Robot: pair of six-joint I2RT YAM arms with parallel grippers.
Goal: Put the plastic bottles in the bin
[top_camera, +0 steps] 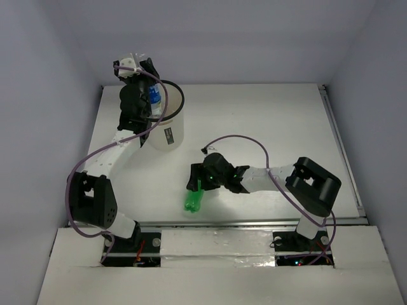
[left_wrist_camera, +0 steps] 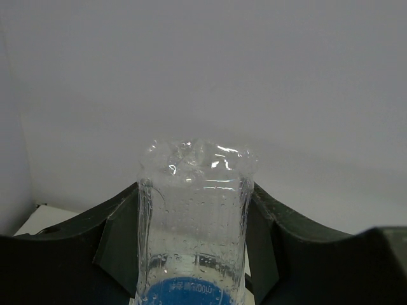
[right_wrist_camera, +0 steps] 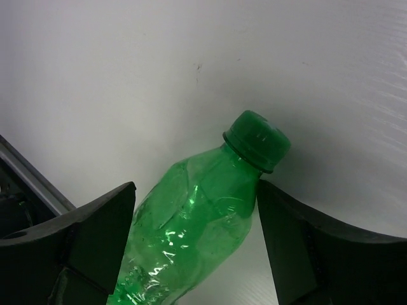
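Observation:
My left gripper [top_camera: 145, 95] is raised over the white bin [top_camera: 178, 127], which has a black rim and a dark label. It is shut on a clear bottle with a blue label [top_camera: 154, 99]. In the left wrist view the bottle [left_wrist_camera: 194, 216] sits between both fingers, base away from the camera, and the left gripper [left_wrist_camera: 194, 203] clamps it. An all-green bottle [top_camera: 193, 201] lies on the table near the front edge. My right gripper [top_camera: 196, 183] is low over it and open. In the right wrist view the right gripper [right_wrist_camera: 196, 188] straddles the green bottle [right_wrist_camera: 191, 222]. The bottle's cap [right_wrist_camera: 257, 140] points away. Other bottles are out of view.
The white table [top_camera: 273, 121] is walled on the left, back and right. A metal rail [right_wrist_camera: 32, 178] runs along the front edge, close to the green bottle. Purple cables loop over both arms.

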